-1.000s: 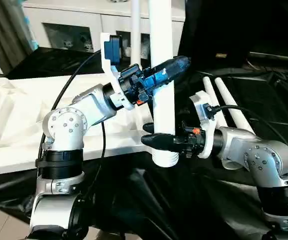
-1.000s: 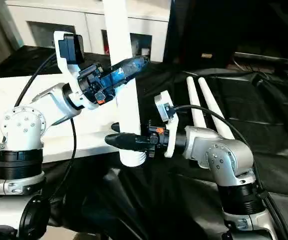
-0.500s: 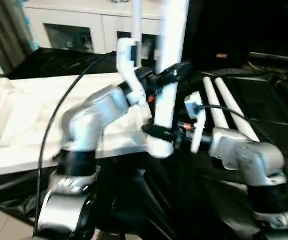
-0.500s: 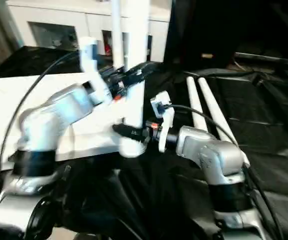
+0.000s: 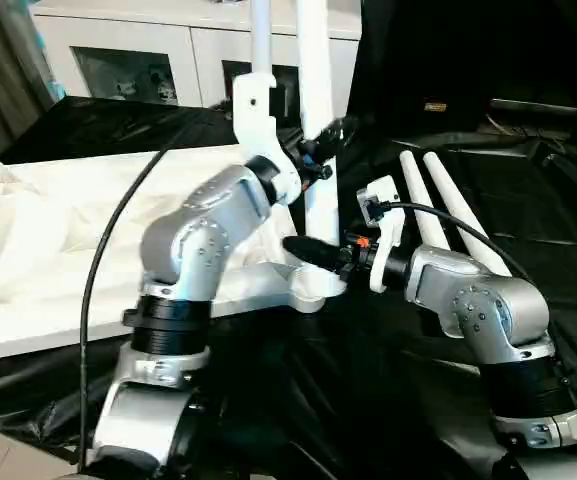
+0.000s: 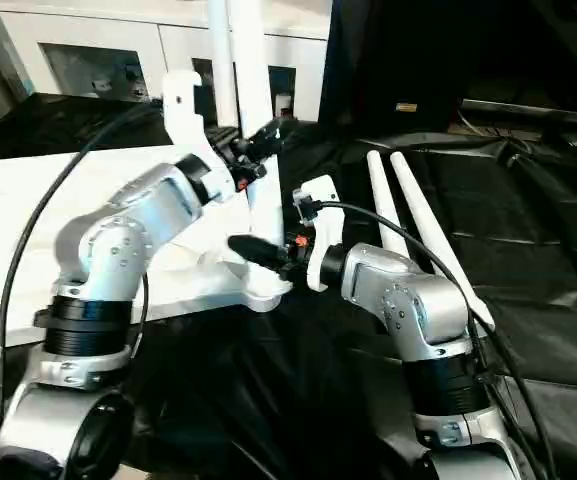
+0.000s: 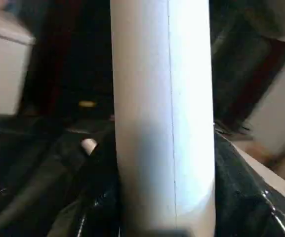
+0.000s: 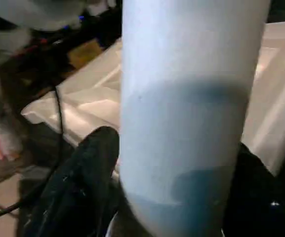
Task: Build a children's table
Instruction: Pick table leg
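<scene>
The white table leg [image 5: 316,120] stands upright at the near right corner of the upturned tabletop [image 5: 58,230], its thick threaded end down at the corner socket and its thin end rising out of the top of the head views. By the look of it, it is hollow moulded plastic: light, stiff and smooth, so it could slip or spin between hard fingers, and its length gives it leverage to tip if gripped at one height alone. Holding it at two levels, low by the thick end and higher on the shaft, looks the sound way to keep it plumb while it is turned into the socket. It is plain white, round and tapered, with a faint seam running down it in the left wrist view. The left claw [image 5: 326,142] is clamped on the leg at mid height, and the right claw [image 5: 306,250] is clamped on it just above the base. Two more white legs [image 5: 448,205] lie side by side on the black cloth [image 5: 558,230] to the right, and another stands upright [image 5: 261,45] at the far corner. A white cabinet [image 5: 148,50] stands beyond the worktop.
</scene>
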Motion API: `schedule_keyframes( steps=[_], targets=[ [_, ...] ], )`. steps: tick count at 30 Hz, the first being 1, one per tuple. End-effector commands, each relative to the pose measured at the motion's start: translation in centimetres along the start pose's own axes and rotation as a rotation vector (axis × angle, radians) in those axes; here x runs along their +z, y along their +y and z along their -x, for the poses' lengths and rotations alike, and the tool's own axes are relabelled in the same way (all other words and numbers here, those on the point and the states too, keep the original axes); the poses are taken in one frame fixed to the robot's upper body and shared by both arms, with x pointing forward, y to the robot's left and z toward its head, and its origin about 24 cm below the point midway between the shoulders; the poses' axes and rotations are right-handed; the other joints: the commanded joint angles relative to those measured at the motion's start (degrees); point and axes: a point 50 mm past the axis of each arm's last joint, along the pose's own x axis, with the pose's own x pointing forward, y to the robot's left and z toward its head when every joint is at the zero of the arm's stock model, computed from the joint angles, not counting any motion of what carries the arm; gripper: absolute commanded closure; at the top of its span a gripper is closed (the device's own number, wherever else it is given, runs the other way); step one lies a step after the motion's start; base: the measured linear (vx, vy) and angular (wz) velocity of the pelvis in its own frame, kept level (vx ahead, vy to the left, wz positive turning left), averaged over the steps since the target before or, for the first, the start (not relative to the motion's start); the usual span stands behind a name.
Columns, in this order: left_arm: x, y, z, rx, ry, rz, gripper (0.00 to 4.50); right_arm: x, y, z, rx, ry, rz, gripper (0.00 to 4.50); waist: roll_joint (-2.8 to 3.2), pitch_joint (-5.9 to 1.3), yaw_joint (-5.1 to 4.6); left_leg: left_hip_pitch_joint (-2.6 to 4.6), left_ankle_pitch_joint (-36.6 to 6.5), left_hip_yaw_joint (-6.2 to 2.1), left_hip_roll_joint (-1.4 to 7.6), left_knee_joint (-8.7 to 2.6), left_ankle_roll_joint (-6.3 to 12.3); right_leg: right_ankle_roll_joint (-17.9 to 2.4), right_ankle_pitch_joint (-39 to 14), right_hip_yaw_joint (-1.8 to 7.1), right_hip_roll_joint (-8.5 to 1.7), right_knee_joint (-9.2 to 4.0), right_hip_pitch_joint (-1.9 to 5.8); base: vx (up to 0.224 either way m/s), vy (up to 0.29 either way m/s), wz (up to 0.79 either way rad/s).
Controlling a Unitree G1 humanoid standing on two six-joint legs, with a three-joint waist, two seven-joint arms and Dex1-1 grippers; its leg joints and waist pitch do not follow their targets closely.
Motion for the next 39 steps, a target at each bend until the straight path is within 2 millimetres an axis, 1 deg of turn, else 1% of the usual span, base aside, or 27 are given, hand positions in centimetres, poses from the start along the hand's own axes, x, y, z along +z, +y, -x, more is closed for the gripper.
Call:
schedule_keyframes(
  steps=[1,2,3,4,5,6,8,10,11,13,14,16,17,18,19,24,25,27,28,29,31,32,33,34,37,38,39],
  targets=[
    [-0.4,-0.7,0.1,-0.105,0.024,-0.006,2.65,1.5,1.6,0.4,0.124,-0.052,0.044,1.37,0.45,-5.33,0.02,1.56,-14.19,-1.1,2.4,-4.13,-2.18,-10.14,-10.9,2.19,-3.09,-4.49,2.88,0.0,0.0,0.0],
    [-0.3,-1.1,0.2,-0.177,0.019,0.0,2.65,1.6,1.6,0.8,0.143,-0.044,0.047,1.33,0.58,-5.39,0.1,1.63,-14.08,-1.04,2.44,-4.08,-2.19,-10.16,-10.59,2.26,-3.03,-4.4,2.81,0.0,0.0,0.0],
    [-0.3,-1.2,0.2,-0.188,0.018,0.001,2.65,1.6,1.6,0.9,0.146,-0.043,0.048,1.32,0.54,-5.35,0.1,1.6,-14.12,-1.06,2.4,-4.1,-2.14,-10.16,-10.66,2.24,-3.04,-4.39,2.85,0.0,0.0,0.0],
    [-0.1,-1.7,0.4,-0.28,0.002,0.008,2.65,1.5,1.5,1.4,0.173,-0.035,0.048,1.32,0.5,-5.33,0.17,1.62,-14.23,-1.02,2.41,-4.12,-2.01,-10.36,-10.81,2.23,-3.09,-4.43,2.85,0.0,0.0,0.0],
    [-0.1,-1.9,0.5,-0.306,-0.003,0.01,2.65,1.5,1.5,1.5,0.181,-0.033,0.048,1.32,0.48,-5.3,0.17,1.6,-14.58,-1.01,2.44,-4.14,-2.02,-10.52,-11.17,2.25,-3.1,-4.47,2.87,0.0,0.0,0.0],
    [0.0,-2.3,0.7,-0.383,-0.013,0.036,2.65,1.4,1.5,1.9,0.197,-0.028,0.042,1.32,0.08,-5.31,0.11,1.54,-14.3,-0.92,2.43,-4.1,-1.89,-10.62,-11.01,2.27,-3.12,-4.44,2.96,0.0,0.0,0.0],
    [0.5,-2.9,1.3,-0.544,-0.027,0.123,2.66,1.4,1.3,2.5,0.226,-0.022,0.027,1.32,-0.02,-5.38,0.22,1.42,-12.96,-0.82,2.41,-3.95,-1.3,-11.89,-10.18,2.25,-3.2,-4.11,2.96,0.0,0.0,0.0],
    [0.7,-3.0,1.4,-0.569,-0.032,0.14,2.66,1.4,1.2,2.6,0.234,-0.021,0.023,1.32,0.04,-5.33,0.17,1.41,-13.1,-0.81,2.37,-3.89,-1.1,-12.54,-10.48,2.21,-3.15,-4.09,2.93,0.0,0.0,0.0],
    [1.1,-3.2,1.6,-0.619,-0.061,0.157,2.66,1.3,1.3,2.7,0.25,-0.009,0.019,1.32,0.01,-5.27,0.14,1.43,-13.48,-0.83,2.38,-3.9,-1.12,-12.47,-11.28,2.22,-3.22,-4.15,2.93,0.0,0.0,0.0],
    [1.5,-3.4,2.0,-0.676,-0.09,0.173,2.67,1.1,1.3,2.8,0.266,0.005,0.015,1.59,-0.35,-5.25,0.08,1.32,-13.3,-0.8,2.33,-3.89,-0.88,-12.06,-12.64,2.23,-3.32,-4.33,3.14,0.0,0.0,0.0],
    [1.7,-3.7,2.3,-0.719,-0.099,0.186,2.67,1.1,1.3,2.8,0.268,0.011,0.012,1.69,-0.23,-5.2,0.12,1.41,-13.38,-0.82,2.38,-3.89,-0.92,-11.93,-13.19,2.24,-3.34,-4.33,3.03,0.0,0.0,0.0],
    [1.8,-3.9,2.6,-0.765,-0.105,0.197,2.67,1.0,1.4,2.7,0.273,0.017,0.008,1.76,-0.71,-5.11,0.09,1.47,-13.47,-0.77,2.44,-3.97,-0.86,-11.22,-15.34,2.27,-3.31,-4.53,2.86,0.0,0.0,0.0],
    [1.9,-3.9,2.7,-0.776,-0.107,0.198,2.67,0.9,1.4,2.7,0.276,0.018,0.007,1.89,-0.36,-5.14,0.16,1.6,-13.67,-0.85,2.55,-3.99,-1.07,-11.07,-15.99,2.28,-3.36,-4.47,2.71,0.0,0.0,0.0],
    [1.9,-3.9,2.7,-0.776,-0.107,0.198,2.67,0.9,1.4,2.7,0.276,0.018,0.007,1.99,-0.36,-5.11,0.14,1.56,-13.81,-0.85,2.53,-4.0,-1.16,-10.9,-16.24,2.27,-3.32,-4.54,2.69,0.0,0.0,0.0],
    [1.9,-3.9,2.7,-0.778,-0.105,0.195,2.67,1.0,1.5,2.6,0.281,0.018,0.005,2.05,-0.72,-5.11,0.09,1.56,-13.96,-0.83,2.57,-4.08,-1.35,-10.59,-16.45,2.28,-3.3,-4.59,2.69,0.0,0.0,0.0],
    [1.9,-3.6,2.7,-0.732,-0.113,0.189,2.68,0.9,1.1,2.1,0.246,0.025,0.02,2.44,-0.37,-5.1,0.26,1.57,-14.27,-0.89,2.56,-4.12,-1.97,-9.93,-17.13,2.35,-3.38,-4.6,2.56,0.0,0.0,0.0],
    [1.8,-3.4,2.4,-0.685,-0.11,0.177,2.33,0.9,1.0,2.0,0.236,0.021,0.03,2.44,-0.12,-5.18,0.31,1.56,-14.3,-0.98,2.57,-4.17,-2.23,-9.81,-16.85,2.32,-3.39,-4.51,2.62,0.0,0.0,0.0],
    [1.6,-3.0,2.0,-0.627,-0.099,0.172,1.95,1.0,0.9,1.9,0.217,0.013,0.044,2.6,-0.34,-5.22,0.3,1.57,-14.17,-0.91,2.57,-4.13,-2.37,-9.83,-15.91,2.37,-3.37,-4.51,2.6,0.0,0.0,0.0],
    [1.5,-2.8,1.7,-0.578,-0.092,0.148,1.95,1.0,0.8,1.9,0.205,0.009,0.051,2.6,-0.27,-5.2,0.3,1.48,-13.96,-0.96,2.61,-4.18,-2.53,-9.78,-15.26,2.38,-3.32,-4.51,2.56,0.0,0.0,0.0],
    [1.1,-2.2,1.1,-0.463,-0.067,0.1,1.82,1.1,0.7,1.8,0.182,0.002,0.065,2.62,-0.43,-5.28,0.38,1.5,-13.62,-0.98,2.62,-4.18,-2.55,-9.59,-14.76,2.36,-3.34,-4.49,2.68,0.0,0.0,0.0],
    [1.0,-2.0,0.9,-0.435,-0.062,0.086,1.67,1.1,0.7,1.8,0.178,0.001,0.068,2.63,-0.49,-5.3,0.42,1.47,-13.12,-0.91,2.47,-4.13,-2.4,-9.01,-14.57,2.39,-3.33,-4.53,2.8,0.0,0.0,0.0],
    [1.0,-2.0,0.9,-0.435,-0.062,0.086,1.86,1.1,0.7,1.8,0.178,0.001,0.068,2.63,-0.48,-5.33,0.45,1.41,-12.89,-0.98,2.52,-4.14,-2.3,-8.93,-14.47,2.36,-3.37,-4.44,2.88,0.0,0.0,0.0],
    [0.9,-1.6,0.6,-0.358,-0.063,0.076,2.05,1.1,0.7,1.6,0.168,-0.004,0.069,2.63,-0.69,-5.36,0.42,1.35,-12.47,-0.9,2.5,-4.06,-2.13,-9.05,-13.81,2.35,-3.31,-4.39,2.88,0.0,0.0,0.0],
    [1.0,-1.2,0.3,-0.288,-0.067,0.063,2.15,1.2,0.7,1.4,0.162,-0.007,0.069,2.64,-0.65,-5.35,0.43,1.33,-12.08,-0.92,2.48,-4.0,-1.89,-9.08,-13.3,2.36,-3.34,-4.41,2.88,0.0,0.0,0.0],
    [1.0,-0.9,0.2,-0.244,-0.067,0.059,2.06,1.2,0.7,1.2,0.158,-0.008,0.07,2.64,-0.88,-5.43,0.4,1.23,-10.67,-0.84,2.45,-3.84,-1.31,-9.55,-12.31,2.29,-3.31,-4.15,2.94,0.0,0.0,0.0],
    [1.0,-0.8,0.2,-0.224,-0.065,0.052,2.47,1.3,0.6,1.1,0.156,-0.008,0.073,2.64,-0.99,-5.43,0.39,1.25,-10.63,-0.83,2.46,-3.82,-1.2,-9.66,-12.24,2.29,-3.33,-4.21,2.93,0.0,0.0,0.0],
    [1.0,-0.8,0.2,-0.222,-0.063,0.049,2.56,1.3,0.6,1.0,0.156,-0.008,0.075,2.64,-0.91,-5.43,0.35,1.18,-10.42,-0.84,2.42,-3.81,-1.05,-9.76,-12.02,2.27,-3.3,-4.17,2.96,0.0,0.0,0.0]
  ],
)
